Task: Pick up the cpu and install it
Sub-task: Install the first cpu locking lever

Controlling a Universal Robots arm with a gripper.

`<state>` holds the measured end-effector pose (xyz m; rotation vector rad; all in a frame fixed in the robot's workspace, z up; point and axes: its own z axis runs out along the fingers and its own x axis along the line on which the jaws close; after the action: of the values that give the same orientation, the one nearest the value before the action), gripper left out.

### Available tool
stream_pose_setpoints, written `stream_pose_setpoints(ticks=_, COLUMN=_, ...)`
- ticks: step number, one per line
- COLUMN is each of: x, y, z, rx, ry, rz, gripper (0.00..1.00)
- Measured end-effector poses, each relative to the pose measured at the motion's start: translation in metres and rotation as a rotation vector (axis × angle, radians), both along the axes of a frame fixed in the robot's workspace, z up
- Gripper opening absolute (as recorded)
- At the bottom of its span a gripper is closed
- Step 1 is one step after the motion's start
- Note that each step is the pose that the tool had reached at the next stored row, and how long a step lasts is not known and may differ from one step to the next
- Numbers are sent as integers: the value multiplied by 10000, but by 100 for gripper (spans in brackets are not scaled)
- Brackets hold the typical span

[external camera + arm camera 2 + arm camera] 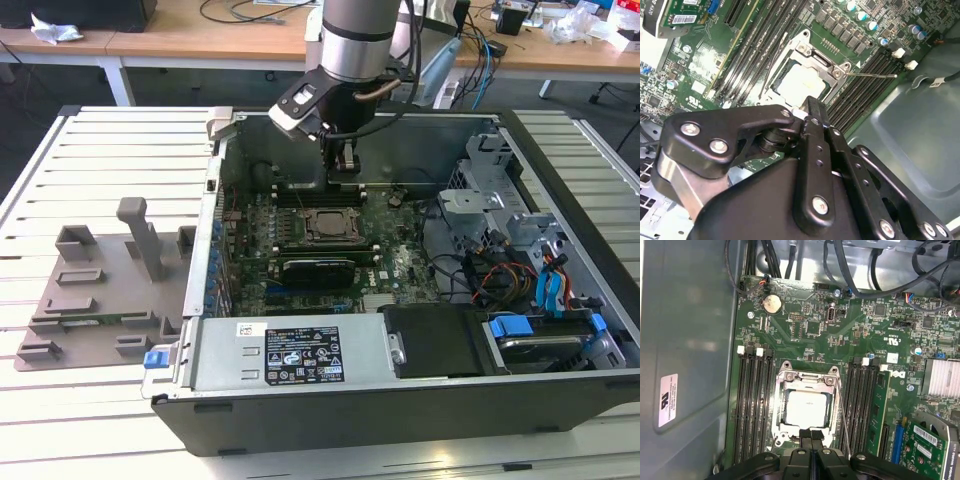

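Entry: in the first wrist view, the small flat square cpu lies seated in the square metal-framed socket on the green motherboard. Its top plate reads pale silvery-grey, smooth and washed bright by the light. A thin darker rim shows where it meets the frame's inner edge. Rows of long black memory slots flank the socket on both sides.

The black two-fingered gripper hangs just over one edge of the socket, its fingers pressed together with nothing between them. We cannot tell whether the tips touch the frame.

In the exterior view, the silver-and-black robot arm hangs over the open dark computer case, which lies on a white slatted table.
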<state>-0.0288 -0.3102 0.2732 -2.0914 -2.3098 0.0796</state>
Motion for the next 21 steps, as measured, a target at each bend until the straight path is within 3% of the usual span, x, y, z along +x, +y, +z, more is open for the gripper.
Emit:
stream_pose_setpoints(ticks=3, x=0, y=0, z=1, rx=-1, ry=1, rz=125, gripper=11)
stream_pose_setpoints(ticks=6, x=0, y=0, z=1, rx=0, ry=0, rz=1310, gripper=11)
stream_pose_setpoints(ticks=10, x=0, y=0, z=1, rx=0, ry=0, rz=2482, gripper=11)
stream_pose_setpoints(ticks=11, x=0, y=0, z=1, rx=0, ry=0, rz=3180, gripper=11)
stream_pose_setpoints(ticks=12, x=0, y=0, z=1, rx=-1, ry=0, rz=3514, gripper=11)
stream_pose_setpoints(ticks=16, x=0, y=0, z=1, rx=0, ry=0, rz=4227, gripper=11)
stream_pose_setpoints(ticks=19, x=0, y=0, z=1, rx=0, ry=0, rz=5187, gripper=11)
stream_pose_setpoints(ticks=21, x=0, y=0, z=1, rx=-1, ry=0, rz=5470, gripper=11)
